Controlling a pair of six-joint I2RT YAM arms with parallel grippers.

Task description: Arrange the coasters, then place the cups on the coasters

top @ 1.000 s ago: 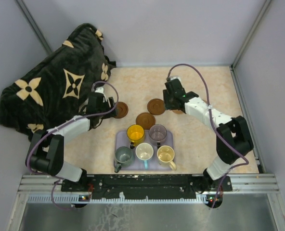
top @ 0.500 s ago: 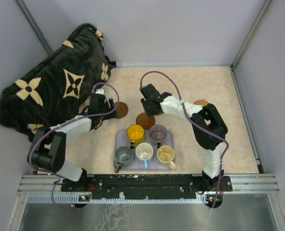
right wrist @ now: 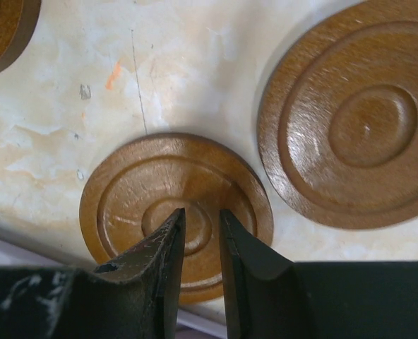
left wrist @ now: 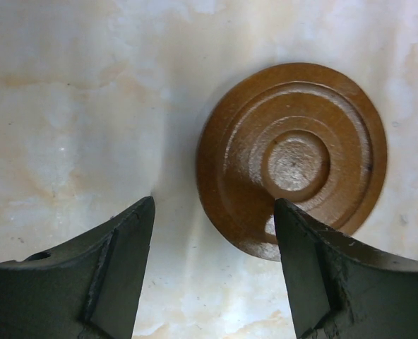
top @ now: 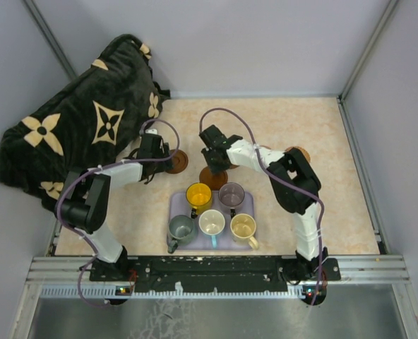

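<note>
The left arm (top: pixel 121 173) and right arm (top: pixel 246 152) are made of white links, black joints. Purple cables (top: pixel 227 111) are looped alongside

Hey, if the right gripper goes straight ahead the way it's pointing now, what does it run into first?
Most likely the brown coaster directly below it. The right gripper points down at that disc's centre, jaws narrowly parted with nothing between them. The remaining gap is hard to judge.
</note>
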